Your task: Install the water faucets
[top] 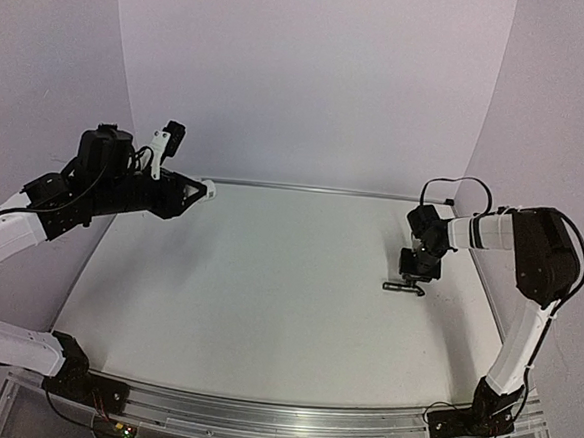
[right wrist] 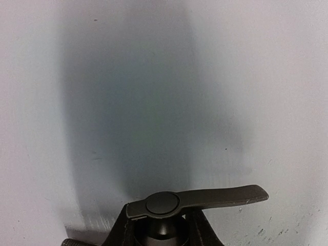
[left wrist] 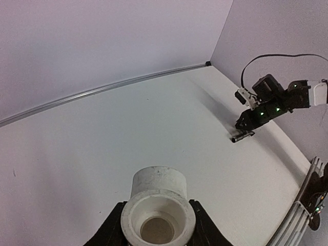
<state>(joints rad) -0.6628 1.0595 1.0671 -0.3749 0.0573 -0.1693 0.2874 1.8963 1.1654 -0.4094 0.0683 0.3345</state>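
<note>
My left gripper [top: 202, 190] is shut on the stubby white cylindrical fitting [left wrist: 158, 207] and holds it in the air at the far left, its open bore facing the wrist camera. My right gripper [top: 415, 278] is shut on the black T-shaped tap [right wrist: 164, 215] at the table's right side. The tap's lever handle [right wrist: 225, 196] points right in the right wrist view. In the top view the tap [top: 406, 286] sits at table level under the fingers. It also shows in the left wrist view [left wrist: 242, 136], far from the fitting.
The white table [top: 266, 297] is backed by a white flat wall. A metal rail [top: 258, 422] runs along the near edge. The right arm's elbow [top: 540, 251] stands at the right edge.
</note>
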